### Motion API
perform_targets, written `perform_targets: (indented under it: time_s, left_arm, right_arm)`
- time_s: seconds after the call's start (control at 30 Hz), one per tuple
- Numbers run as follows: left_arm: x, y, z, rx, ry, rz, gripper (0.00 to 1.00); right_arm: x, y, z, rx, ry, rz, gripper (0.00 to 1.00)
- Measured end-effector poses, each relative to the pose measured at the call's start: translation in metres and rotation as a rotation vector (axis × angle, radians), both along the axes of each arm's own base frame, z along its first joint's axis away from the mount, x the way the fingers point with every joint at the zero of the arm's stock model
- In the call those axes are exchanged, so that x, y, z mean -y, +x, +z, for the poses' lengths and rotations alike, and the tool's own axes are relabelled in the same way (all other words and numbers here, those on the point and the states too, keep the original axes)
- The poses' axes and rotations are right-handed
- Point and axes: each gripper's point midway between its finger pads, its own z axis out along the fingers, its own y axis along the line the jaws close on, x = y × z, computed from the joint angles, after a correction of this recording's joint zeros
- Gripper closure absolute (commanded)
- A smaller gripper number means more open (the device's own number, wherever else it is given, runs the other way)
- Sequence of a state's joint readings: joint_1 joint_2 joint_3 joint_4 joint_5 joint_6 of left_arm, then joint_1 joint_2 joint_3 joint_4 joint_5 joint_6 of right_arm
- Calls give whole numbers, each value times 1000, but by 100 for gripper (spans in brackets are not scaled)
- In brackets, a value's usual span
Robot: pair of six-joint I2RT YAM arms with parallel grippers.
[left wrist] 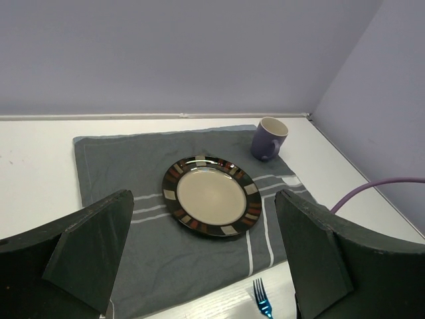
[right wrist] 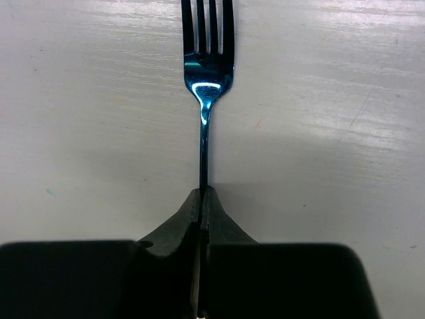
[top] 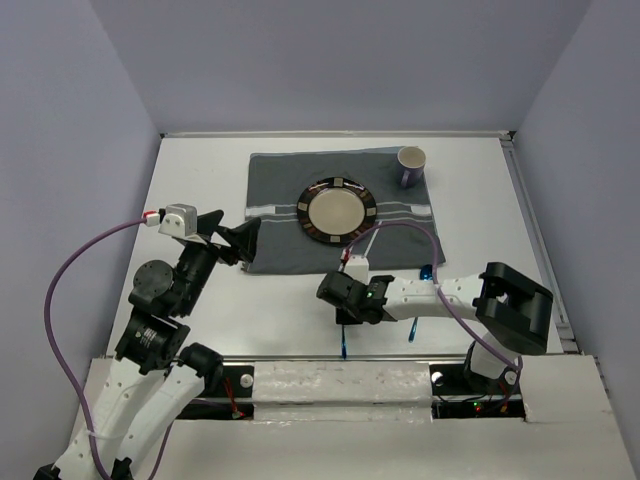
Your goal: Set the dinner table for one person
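While the placemat (top: 280, 190), plate (top: 336, 211) and mug (top: 411, 165) sit toward the far edge of the dinner table (top: 200, 180), which spans the enclosure ahead of the arm bases, cutlery looks outstanding; right gripper (right wrist: 201, 199) pinched tight on the blue fork (right wrist: 207, 73) by the near edge; left gripper (top: 231, 233) spread wide, empty; second blue utensil (top: 413, 331) partly under the right arm, type unclear, possibly awkward to reach.

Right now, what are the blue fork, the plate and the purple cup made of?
The fork looks like metal with a glossy blue coating: it mirrors the light. The plate seems to be glazed ceramic, with a smooth cream centre and a dark patterned rim. The cup is probably ceramic too, purple with a soft sheen, or maybe plastic.
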State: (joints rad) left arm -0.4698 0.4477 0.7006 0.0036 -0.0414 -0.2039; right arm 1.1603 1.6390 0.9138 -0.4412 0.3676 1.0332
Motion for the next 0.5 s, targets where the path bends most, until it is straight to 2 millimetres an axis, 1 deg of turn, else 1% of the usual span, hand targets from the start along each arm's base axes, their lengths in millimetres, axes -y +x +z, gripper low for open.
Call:
perform_targets:
  time_s: [0.13, 0.27, 0.37, 0.43, 0.5]
  left_arm:
    - [0, 0, 0, 0, 0, 0, 1]
    - [0, 0, 0, 0, 0, 0, 1]
    - [0, 0, 0, 0, 0, 1, 1]
    - [0, 0, 0, 1, -1, 1, 1]
    - [0, 0, 0, 1, -1, 2, 1]
  right_arm:
    - [1, 1, 1, 8, -4, -7, 100]
    - [8, 4, 3, 32, -37, 5, 100]
    - [9, 11, 12, 67, -67, 36, 100]
    - [-3, 21, 28, 113, -55, 63, 100]
    - [-21, 33, 47, 160, -31, 90, 100]
